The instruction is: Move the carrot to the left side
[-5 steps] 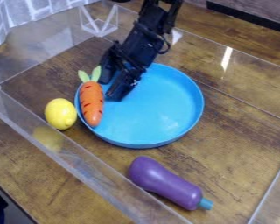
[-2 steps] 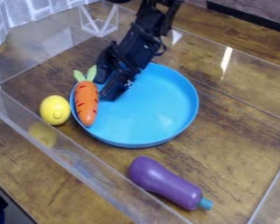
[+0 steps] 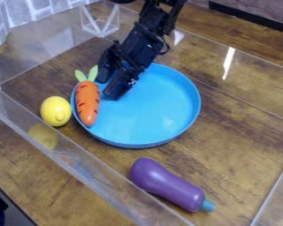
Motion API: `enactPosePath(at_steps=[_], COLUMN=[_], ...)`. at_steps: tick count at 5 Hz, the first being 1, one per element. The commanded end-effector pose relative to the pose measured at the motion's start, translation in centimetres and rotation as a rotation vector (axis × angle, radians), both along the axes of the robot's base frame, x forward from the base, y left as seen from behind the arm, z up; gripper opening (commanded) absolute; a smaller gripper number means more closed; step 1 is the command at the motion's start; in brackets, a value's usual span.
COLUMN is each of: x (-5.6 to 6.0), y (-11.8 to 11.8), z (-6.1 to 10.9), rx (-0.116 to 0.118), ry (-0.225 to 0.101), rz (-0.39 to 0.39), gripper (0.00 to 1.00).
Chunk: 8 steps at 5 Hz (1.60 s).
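Note:
The orange carrot (image 3: 87, 101) with its green top lies across the left rim of the blue plate (image 3: 156, 110), tip pointing toward the near side. My black gripper (image 3: 113, 82) reaches down from the upper middle. It is open, its fingertips low over the plate's left edge just right of the carrot's leafy end. Nothing is held between the fingers. Whether a finger touches the carrot I cannot tell.
A yellow lemon (image 3: 56, 110) sits on the wooden table just left of the carrot. A purple eggplant (image 3: 168, 184) lies toward the near right. Clear plastic walls (image 3: 38, 53) run along the left and near sides of the table.
The carrot, the lemon and the blue plate have slid slightly to the left since the oldest frame. Nothing has moved in the last half second, and the gripper stays open.

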<state>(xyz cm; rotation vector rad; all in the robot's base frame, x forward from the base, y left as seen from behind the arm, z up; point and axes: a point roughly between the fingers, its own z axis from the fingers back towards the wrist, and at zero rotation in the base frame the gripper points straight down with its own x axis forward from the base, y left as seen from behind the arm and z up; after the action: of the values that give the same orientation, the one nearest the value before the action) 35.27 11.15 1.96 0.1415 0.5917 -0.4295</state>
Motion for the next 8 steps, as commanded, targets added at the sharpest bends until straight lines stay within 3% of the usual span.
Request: enactPosePath(at_steps=[1, 4, 6, 7, 8], x=[0.1, 0.2, -0.9, -0.3, 0.2], y=[1.0, 0.0, 2.2, 1.8, 1.2], z=[0.0, 1.4, 1.0, 0.6, 0.5], rx=[-0.017, -0.016, -0.015, -0.014, -0.014], ry=[-0.012, 0.005, 0.016, 0.022, 0.025], rz=[-0.043, 0.004, 0.113, 0.133, 0.146], gripper=[1.00, 1.00, 1.00, 1.00, 0.00])
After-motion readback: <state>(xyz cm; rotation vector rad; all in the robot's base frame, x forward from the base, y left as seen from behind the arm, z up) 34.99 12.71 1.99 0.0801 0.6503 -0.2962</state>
